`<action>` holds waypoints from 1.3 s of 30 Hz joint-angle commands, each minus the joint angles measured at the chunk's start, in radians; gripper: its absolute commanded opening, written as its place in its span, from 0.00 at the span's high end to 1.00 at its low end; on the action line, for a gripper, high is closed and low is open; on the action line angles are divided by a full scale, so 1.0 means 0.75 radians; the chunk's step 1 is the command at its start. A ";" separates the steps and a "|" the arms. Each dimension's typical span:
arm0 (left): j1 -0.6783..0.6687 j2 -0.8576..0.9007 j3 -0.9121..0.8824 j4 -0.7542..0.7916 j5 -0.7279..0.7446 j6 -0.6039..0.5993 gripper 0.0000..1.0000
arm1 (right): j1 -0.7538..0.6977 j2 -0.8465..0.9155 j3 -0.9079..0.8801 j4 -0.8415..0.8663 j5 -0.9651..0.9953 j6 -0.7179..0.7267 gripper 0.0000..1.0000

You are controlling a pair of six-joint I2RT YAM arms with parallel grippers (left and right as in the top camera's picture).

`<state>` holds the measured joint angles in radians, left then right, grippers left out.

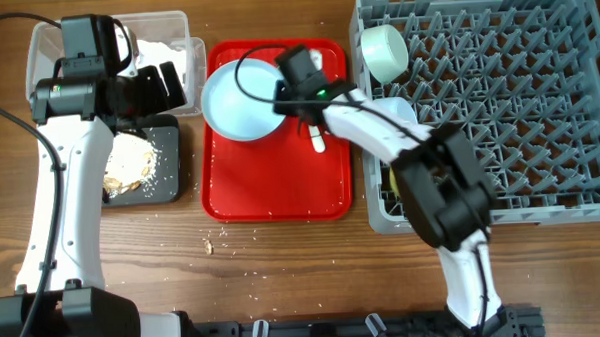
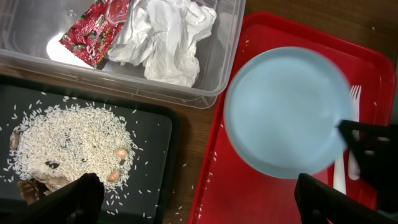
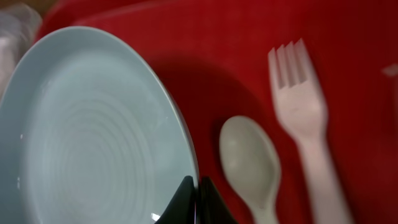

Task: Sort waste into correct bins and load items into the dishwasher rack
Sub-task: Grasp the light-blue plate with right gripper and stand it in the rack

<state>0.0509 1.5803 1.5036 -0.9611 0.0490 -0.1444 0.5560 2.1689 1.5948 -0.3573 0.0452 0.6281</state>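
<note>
My right gripper (image 3: 198, 190) is shut on the rim of the round light-blue plate (image 1: 240, 103), held tilted over the red serving tray (image 1: 276, 189); the plate also shows in the left wrist view (image 2: 286, 112). The white spoon (image 3: 249, 165) and white fork (image 3: 301, 112) lie on the red tray beside it. My left gripper (image 2: 196, 199) is open and empty, above the black tray (image 2: 152, 143) that holds rice and brown scraps (image 2: 68, 146). The clear tub (image 2: 214, 68) holds the red-and-white wrapper (image 2: 93, 28) and the crumpled napkin (image 2: 165, 37). A light-blue bowl (image 1: 384, 51) stands in the grey rack (image 1: 538, 100).
Loose rice grains and crumbs lie on the wooden table in front of the red tray (image 1: 211, 244). The rack fills the right side. A second pale bowl (image 1: 396, 110) sits in the rack behind my right arm.
</note>
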 commanded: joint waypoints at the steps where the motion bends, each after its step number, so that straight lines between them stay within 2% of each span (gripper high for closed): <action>1: 0.005 0.008 0.008 0.003 -0.012 -0.003 0.00 | -0.106 -0.351 0.012 -0.056 0.151 -0.286 0.96; 3: 0.005 0.008 0.008 0.003 -0.012 -0.003 0.00 | -0.172 -0.523 0.012 -0.077 0.250 -0.436 0.96; 6: 0.005 0.008 0.008 0.003 -0.012 -0.003 0.00 | -0.261 -0.750 0.011 -0.124 0.462 -0.775 0.96; 10: 0.005 0.008 0.008 0.003 -0.012 -0.003 0.00 | -0.405 -0.911 0.011 -0.285 0.789 -1.339 0.96; 14: 0.005 0.008 0.008 0.003 -0.013 -0.003 0.00 | -0.483 -0.865 -0.009 -0.410 0.940 -1.549 0.96; 18: 0.005 0.008 0.008 0.003 -0.012 -0.003 0.00 | -0.494 -0.751 -0.009 -0.419 1.044 -1.734 0.96; 28: 0.005 0.008 0.008 0.003 -0.012 -0.003 0.00 | -0.494 -0.419 -0.009 -0.251 1.042 -1.789 0.96; 30: 0.005 0.008 0.008 0.003 -0.012 -0.003 0.00 | -0.494 -0.407 -0.009 -0.229 0.888 -1.744 0.57; 31: 0.005 0.008 0.008 0.003 -0.012 -0.003 0.00 | -0.494 -0.413 -0.008 -0.225 0.824 -1.709 0.23; 32: 0.005 0.008 0.008 0.003 -0.012 -0.003 0.00 | -0.496 -0.422 -0.008 -0.217 0.774 -1.646 0.08; 33: 0.005 0.008 0.008 0.003 -0.012 -0.003 0.00 | -0.496 -0.434 -0.007 -0.212 0.742 -1.586 0.00; 39: 0.005 0.008 0.008 0.003 -0.012 -0.003 0.00 | -0.496 -0.658 -0.007 -0.360 0.413 -1.243 0.00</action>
<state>0.0509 1.5803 1.5036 -0.9615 0.0490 -0.1444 0.1860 1.8130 1.5902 -0.5873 0.5358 -0.4950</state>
